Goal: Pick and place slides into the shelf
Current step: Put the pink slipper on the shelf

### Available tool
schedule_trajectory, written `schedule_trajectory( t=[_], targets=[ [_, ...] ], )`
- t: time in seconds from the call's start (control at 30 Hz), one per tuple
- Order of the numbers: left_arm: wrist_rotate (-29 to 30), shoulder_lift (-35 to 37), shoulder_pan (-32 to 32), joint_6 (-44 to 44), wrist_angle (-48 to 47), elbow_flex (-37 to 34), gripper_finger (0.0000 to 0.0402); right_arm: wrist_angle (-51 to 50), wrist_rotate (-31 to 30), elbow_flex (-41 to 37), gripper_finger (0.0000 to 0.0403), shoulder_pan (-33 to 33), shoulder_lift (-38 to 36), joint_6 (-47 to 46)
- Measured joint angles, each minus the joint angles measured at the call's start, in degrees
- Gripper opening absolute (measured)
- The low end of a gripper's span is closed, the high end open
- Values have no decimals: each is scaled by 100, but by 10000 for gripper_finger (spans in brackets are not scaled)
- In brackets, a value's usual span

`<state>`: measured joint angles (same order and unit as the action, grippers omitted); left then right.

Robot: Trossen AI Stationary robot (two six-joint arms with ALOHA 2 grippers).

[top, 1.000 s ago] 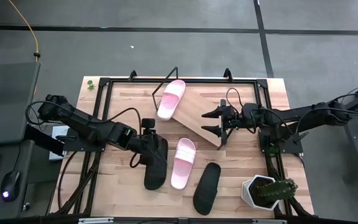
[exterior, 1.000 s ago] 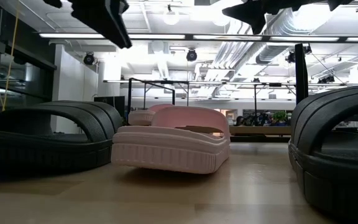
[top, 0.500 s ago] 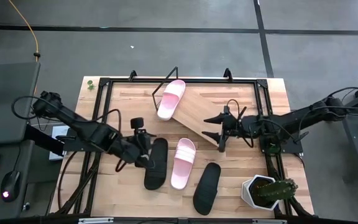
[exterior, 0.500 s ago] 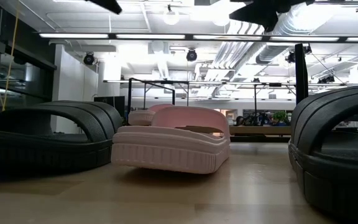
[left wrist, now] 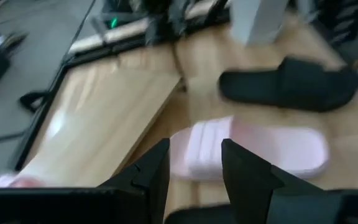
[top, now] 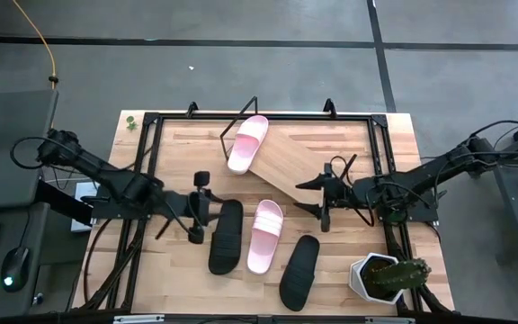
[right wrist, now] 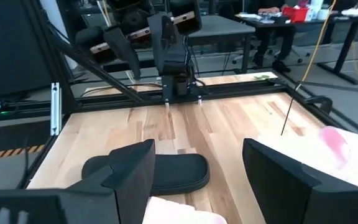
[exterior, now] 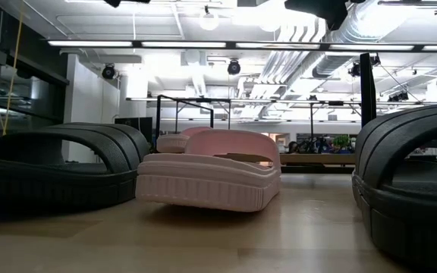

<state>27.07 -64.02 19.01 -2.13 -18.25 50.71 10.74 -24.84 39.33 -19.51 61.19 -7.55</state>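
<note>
Look at your wooden tabletop point(top: 169, 279). It is pale, with long plank lines, and a thin black wire frame runs around it. The shelf point(top: 297, 162) is a smooth, flat wood board that tilts, and it sits near the middle toward the far side.

You have four slides here. Each one is long with round ends and a wide strap. One pink slide point(top: 248, 142) lies on the far end of the shelf. The other pink slide point(top: 264, 236) lies flat on the tabletop, just below the shelf. It has little ridges along its side in the low view. A black slide point(top: 226, 236) lies right beside it on the left arm's side. The other black slide point(top: 299, 271) lies on its other side, nearer the front edge, tilted a bit. Both look dark and rubbery.

Your left claw point(top: 198, 207) hangs just beside the first black slide. Its fingers point(left wrist: 149, 177) are apart, with a narrow gap, and hold nothing.

Your right claw point(top: 320, 199) is by the near corner of the shelf. Its fingers point(right wrist: 135, 174) are spread wide and hold nothing.

A white pot with a green cactus point(top: 387, 275) stands at the front corner on the right arm's side.
</note>
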Motion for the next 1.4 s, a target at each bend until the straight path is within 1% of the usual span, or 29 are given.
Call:
schedule_trajectory(
  t=[0.07,0.1,0.17,0.23,0.3,0.5,0.57,0.63,0.7,0.73,0.83,0.93,1.13,1.2,1.4],
  targets=[
    [-297,255,-147,-42,361,-222,128,40,-110,0,233,-17,0,54],
    [-352,409,-216,-41,418,-340,128,78,-141,0,233,-17,0,104],
    [-389,645,-340,54,611,-500,128,75,-201,-1,233,-17,0,203],
    [-391,926,-482,203,549,-694,128,29,-279,41,233,-17,63,254],
    [-393,1132,-594,350,644,-831,128,-278,-405,171,233,-30,165,265],
    [-395,1680,-713,591,625,-1147,128,-1007,-502,1033,233,-66,964,249],
    [-400,1731,-699,651,765,-1148,128,-1312,-525,1368,233,-99,1272,296],
    [-418,1835,-700,694,635,-1177,128,-1542,-563,1716,233,-140,1610,365],
    [-434,1844,-700,710,718,-1145,128,-1950,-876,2060,233,-221,1956,373],
    [-439,1878,-703,710,611,-1158,128,-2166,-1062,2238,233,-252,2135,345],
    [-437,1884,-701,706,587,-1159,128,-2953,-1512,2718,233,-370,2667,123],
    [-420,1895,-700,704,563,-1162,128,-3385,-1559,3146,233,-434,3164,-14],
    [-407,1897,-700,704,561,-1162,128,-3974,-1799,4196,233,-500,4015,148],
    [-400,1897,-700,704,558,-1162,128,-4316,-1864,4545,233,-530,4258,123],
    [-380,1905,-700,693,451,-1162,128,-5238,-1872,5283,233,-719,4950,-437]
  ],
)
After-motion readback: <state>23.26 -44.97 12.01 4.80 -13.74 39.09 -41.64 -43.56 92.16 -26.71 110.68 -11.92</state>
